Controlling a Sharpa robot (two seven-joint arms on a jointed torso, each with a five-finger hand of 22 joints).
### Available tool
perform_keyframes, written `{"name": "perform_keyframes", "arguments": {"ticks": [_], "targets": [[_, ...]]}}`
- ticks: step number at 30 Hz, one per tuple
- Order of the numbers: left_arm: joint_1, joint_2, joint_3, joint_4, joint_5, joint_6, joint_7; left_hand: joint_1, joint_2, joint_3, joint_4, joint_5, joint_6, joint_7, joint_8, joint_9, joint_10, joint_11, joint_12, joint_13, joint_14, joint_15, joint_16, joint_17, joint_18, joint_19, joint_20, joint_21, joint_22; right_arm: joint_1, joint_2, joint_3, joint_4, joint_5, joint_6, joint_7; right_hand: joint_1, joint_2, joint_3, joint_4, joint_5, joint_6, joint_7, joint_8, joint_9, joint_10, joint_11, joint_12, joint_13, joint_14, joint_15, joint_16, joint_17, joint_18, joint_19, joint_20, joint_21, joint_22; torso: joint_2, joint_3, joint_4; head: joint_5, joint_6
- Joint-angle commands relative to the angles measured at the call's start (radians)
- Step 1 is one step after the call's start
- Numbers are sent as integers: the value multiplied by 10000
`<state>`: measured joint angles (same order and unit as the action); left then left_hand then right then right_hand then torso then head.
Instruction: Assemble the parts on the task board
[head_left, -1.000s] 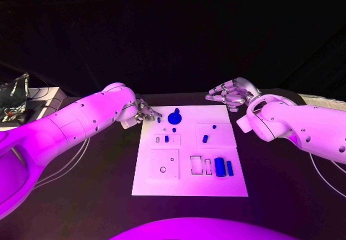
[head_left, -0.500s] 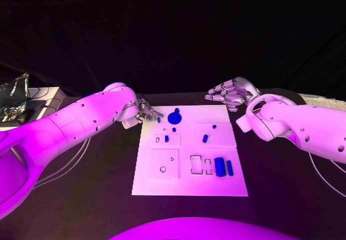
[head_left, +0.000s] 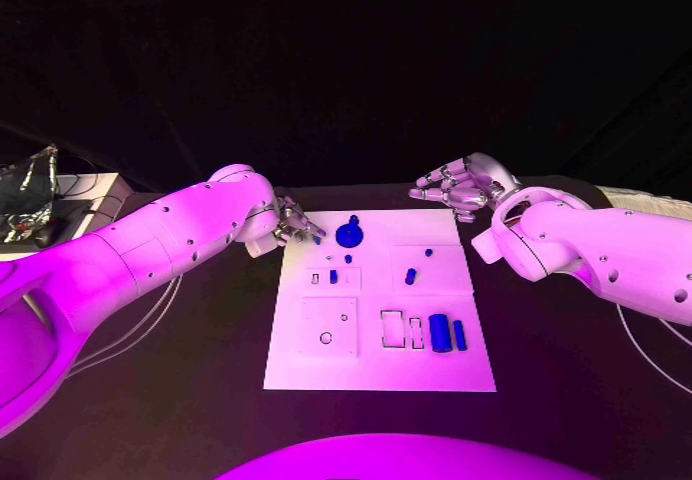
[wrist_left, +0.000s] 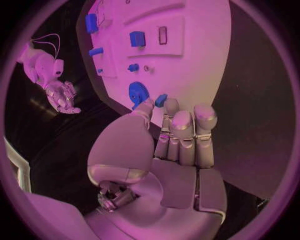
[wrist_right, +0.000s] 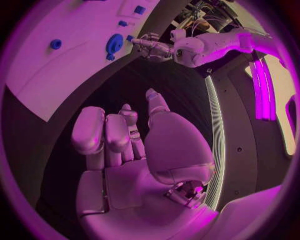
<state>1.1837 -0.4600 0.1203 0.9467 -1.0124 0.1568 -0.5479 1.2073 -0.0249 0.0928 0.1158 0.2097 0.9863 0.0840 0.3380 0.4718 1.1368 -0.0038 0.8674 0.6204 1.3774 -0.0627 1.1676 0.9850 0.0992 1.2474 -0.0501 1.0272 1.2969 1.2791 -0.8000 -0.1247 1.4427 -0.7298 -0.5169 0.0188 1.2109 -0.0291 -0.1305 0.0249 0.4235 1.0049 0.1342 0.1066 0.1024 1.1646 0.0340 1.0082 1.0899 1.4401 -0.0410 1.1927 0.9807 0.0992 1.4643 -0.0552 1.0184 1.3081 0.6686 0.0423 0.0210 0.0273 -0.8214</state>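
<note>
The left hand (head_left: 289, 226) is reaching with loosely spread, empty fingers (wrist_left: 182, 125) beside the flat white task board (head_left: 378, 350); the right hand (head_left: 462, 187) is hovering behind it, fingers curled on nothing

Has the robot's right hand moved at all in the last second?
No. The right hand has stayed beyond the task board's far edge, hovering open above the black table.

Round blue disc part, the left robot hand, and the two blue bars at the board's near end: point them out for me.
Round blue disc part (head_left: 349, 238): head view, centre of its face.
Left robot hand (head_left: 293, 223): head view, middle of the hand.
Two blue bars (head_left: 440, 334): head view, middle of the wider bar.
</note>
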Motion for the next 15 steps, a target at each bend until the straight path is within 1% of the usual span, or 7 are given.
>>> {"name": "perform_keyframes", "arguments": {"ticks": [1, 5, 10, 15], "targets": [[15, 41, -6, 0, 77, 193, 109, 1, 95, 1, -44, -20, -7, -63, 34, 23, 22, -54, -60, 9, 75, -14, 53, 11, -22, 41, -54, 62, 12, 3, 11, 6, 5, -90, 73, 58, -23, 30, -13, -34, -37, -3, 49, -35, 9, 5, -33, -1, 9, 10, -44, -38, 5, -27, 408, -32, -9, 1361, 5, -1, 2, -11, -10], [15, 69, -32, -38, 78, 204, 111, 0, 111, -2, -45, -28, 3, -67, 38, 33, 25, -55, -63, 12, 80, -14, 62, 25, -25, 43, -54, 62, 17, 3, 11, 6, 7, -90, 76, 58, -23, 30, -13, -34, -37, -3, 49, -35, 9, 5, -33, -1, 9, 10, -44, -38, 5, -27, 408, -32, -9, 1361, 13, -2, -10, -11, -4], [14, 95, -81, -73, 86, 213, 122, 23, 143, 7, -62, -31, 8, -73, 36, 40, 31, -61, -69, 15, 81, -17, 64, 29, -28, 43, -58, 56, 21, 3, 15, 6, 8, -90, 81, 59, -23, 30, -13, -34, -37, -3, 49, -35, 9, 5, -33, -1, 9, 10, -44, -38, 5, -27, 408, -32, -9, 1361, 6, -5, -1, -22, -25], [14, 101, -107, -102, 107, 208, 148, 195, 346, 145, -171, -17, 17, -98, 26, 47, 35, -80, -90, 16, 86, -29, 80, 54, -38, 49, -70, 59, 33, 3, 22, 6, 5, -90, 96, 60, -23, 30, -13, -34, -37, -3, 49, -35, 9, 5, -33, -1, 9, 10, -44, -38, 5, -27, 408, -32, -9, 1361, 3, -4, -1, -19, -41]]}}
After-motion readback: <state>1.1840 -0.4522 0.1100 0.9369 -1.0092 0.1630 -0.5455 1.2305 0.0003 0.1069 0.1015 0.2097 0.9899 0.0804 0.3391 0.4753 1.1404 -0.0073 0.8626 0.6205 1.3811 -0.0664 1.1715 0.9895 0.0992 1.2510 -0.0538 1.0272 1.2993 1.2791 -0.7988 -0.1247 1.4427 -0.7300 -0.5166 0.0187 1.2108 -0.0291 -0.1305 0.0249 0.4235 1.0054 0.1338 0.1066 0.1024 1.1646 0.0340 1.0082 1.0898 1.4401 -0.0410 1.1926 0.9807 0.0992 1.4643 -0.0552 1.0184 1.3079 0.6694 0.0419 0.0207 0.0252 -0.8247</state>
